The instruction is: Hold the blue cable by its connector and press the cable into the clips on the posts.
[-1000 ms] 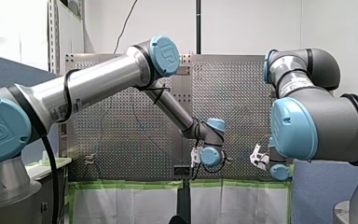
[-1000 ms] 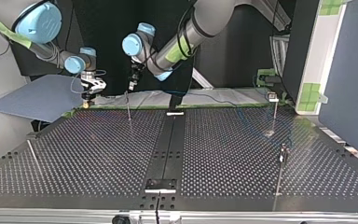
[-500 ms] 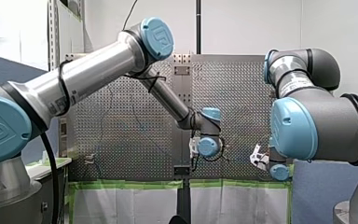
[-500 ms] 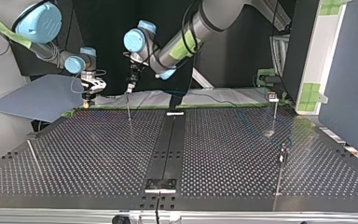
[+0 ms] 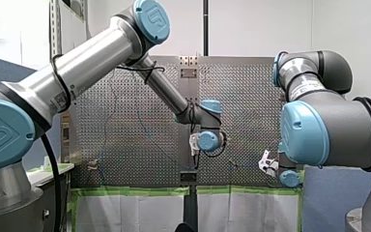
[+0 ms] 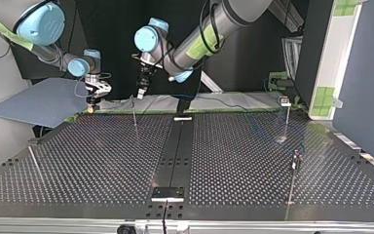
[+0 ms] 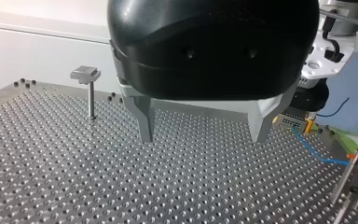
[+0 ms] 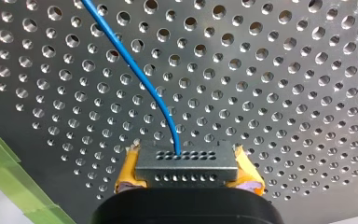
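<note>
My right gripper [image 8: 186, 179] is shut on the dark grey connector [image 8: 186, 165], held between its yellow pads [image 8: 127, 173] low over the perforated table. The blue cable [image 8: 135, 70] rises out of the connector and runs away across the plate. In the top view my right gripper [image 6: 92, 100] hangs at the table's far left edge. My left gripper [image 7: 203, 135] is open, with nothing between its metal fingers [image 7: 144, 122]. It hovers [image 6: 141, 90] just above and beside a thin post [image 6: 134, 111]. The left wrist view shows the cable [image 7: 314, 151] trailing toward posts [image 7: 349, 177] beside the gripper.
A post topped with a clip [image 7: 87, 74] stands ahead of my left gripper. More posts [image 6: 286, 117] [image 6: 294, 168] stand at the top view's right and a leaning one [image 6: 34, 163] at its left. Green tape [image 8: 0, 154] lines the table's edge. A blue-grey board [image 6: 34, 105] lies beyond it.
My left arm has lifted, and its open gripper has drifted toward the top view's right, up off the thin post. My right arm and the connector have not moved.
</note>
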You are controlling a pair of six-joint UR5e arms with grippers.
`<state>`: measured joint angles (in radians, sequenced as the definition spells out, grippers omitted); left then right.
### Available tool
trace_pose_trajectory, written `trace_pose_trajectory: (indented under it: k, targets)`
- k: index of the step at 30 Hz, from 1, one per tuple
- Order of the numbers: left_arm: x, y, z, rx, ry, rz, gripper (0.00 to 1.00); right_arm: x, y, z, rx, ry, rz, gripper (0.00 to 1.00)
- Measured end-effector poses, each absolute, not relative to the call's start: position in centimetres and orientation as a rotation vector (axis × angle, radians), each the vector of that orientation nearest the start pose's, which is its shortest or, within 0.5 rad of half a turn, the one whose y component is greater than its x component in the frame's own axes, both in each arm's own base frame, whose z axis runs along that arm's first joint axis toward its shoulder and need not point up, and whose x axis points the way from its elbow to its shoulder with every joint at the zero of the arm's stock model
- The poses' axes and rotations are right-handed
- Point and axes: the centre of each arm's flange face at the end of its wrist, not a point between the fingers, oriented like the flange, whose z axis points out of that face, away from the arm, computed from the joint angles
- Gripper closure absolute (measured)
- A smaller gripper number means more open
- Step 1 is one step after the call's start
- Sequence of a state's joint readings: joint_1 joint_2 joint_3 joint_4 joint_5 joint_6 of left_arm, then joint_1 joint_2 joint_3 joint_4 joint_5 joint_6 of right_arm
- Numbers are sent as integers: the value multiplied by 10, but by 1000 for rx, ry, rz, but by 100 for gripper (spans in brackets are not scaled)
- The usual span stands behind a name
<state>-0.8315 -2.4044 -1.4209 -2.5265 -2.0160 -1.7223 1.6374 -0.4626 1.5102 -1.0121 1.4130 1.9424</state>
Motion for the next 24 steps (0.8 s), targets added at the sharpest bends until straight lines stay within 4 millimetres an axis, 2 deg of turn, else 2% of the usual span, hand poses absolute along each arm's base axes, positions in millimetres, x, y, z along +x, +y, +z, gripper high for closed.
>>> trace_pose_trajectory:
  k: [24]
  targets:
    - [357, -516, 140, 256, 1767, -320, 0, 196, -658, -91, 1254, -1424, 1621, 100]
